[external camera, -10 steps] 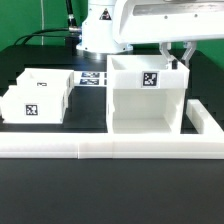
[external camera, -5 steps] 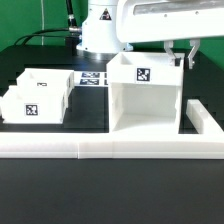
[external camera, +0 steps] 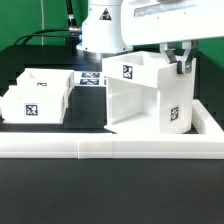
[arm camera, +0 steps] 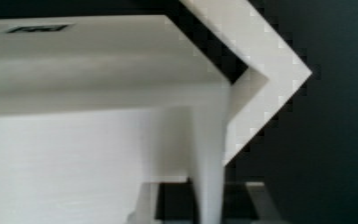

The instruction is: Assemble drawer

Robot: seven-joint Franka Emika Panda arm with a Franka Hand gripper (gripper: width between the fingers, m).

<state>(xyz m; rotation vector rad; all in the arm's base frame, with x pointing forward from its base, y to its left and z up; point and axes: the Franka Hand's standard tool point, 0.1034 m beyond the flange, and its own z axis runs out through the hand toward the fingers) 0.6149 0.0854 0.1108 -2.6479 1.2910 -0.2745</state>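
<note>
The drawer's large white shell [external camera: 140, 100] stands open-topped on the black table, turned so a corner faces the camera, with tags on two faces. My gripper [external camera: 183, 68] is at its top rim on the exterior view's right, shut on the thin side wall. In the wrist view the wall [arm camera: 211, 150] runs between my dark fingers [arm camera: 172, 204], with the gripper [arm camera: 206, 205] straddling it. Two small white open-top trays [external camera: 35, 95] with tags sit together at the exterior view's left. Their knobs do not show.
A long low white rail [external camera: 100, 148] runs along the front of the table and turns back at the exterior view's right [external camera: 208, 125]. The marker board [external camera: 92, 79] lies flat behind the trays. The robot base [external camera: 100, 30] stands at the back.
The shell has turned about its upright axis: it faced the camera squarely, now a corner points forward and a side tag shows. My gripper stays on the rim and has moved slightly with it.
</note>
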